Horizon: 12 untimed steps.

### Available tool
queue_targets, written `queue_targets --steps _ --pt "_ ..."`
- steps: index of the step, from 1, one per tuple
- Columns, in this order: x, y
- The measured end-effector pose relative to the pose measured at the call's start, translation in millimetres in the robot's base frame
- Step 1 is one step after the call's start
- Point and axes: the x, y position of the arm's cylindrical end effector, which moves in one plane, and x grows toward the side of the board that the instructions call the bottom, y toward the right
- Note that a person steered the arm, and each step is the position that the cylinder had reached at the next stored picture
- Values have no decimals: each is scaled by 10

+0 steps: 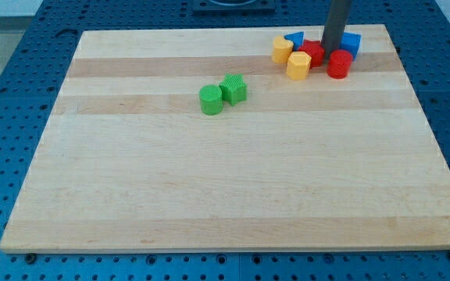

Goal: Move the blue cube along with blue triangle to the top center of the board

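The blue cube [351, 42] sits near the board's top right, partly behind my rod. The blue triangle [294, 38] lies to its left, behind a yellow block. My tip [332, 51] stands between them, just left of the blue cube and right of a red block [312, 53]. The rod hides part of the cluster.
A yellow block [282, 49], a second yellow block [298, 65] and a red cylinder [338, 64] crowd around the blue blocks. A green cylinder [210, 100] and a green star-shaped block touch each other near the board's upper middle. The wooden board [225, 187] lies on a blue perforated table.
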Motion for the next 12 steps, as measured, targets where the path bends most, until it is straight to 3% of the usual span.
queue_targets --steps 3,4,6,7,9,12 --pt "-682 26" --pt "-829 368" --pt "-732 1716" --pt "-494 1765" --pt "-93 1482" --pt "-239 -177"
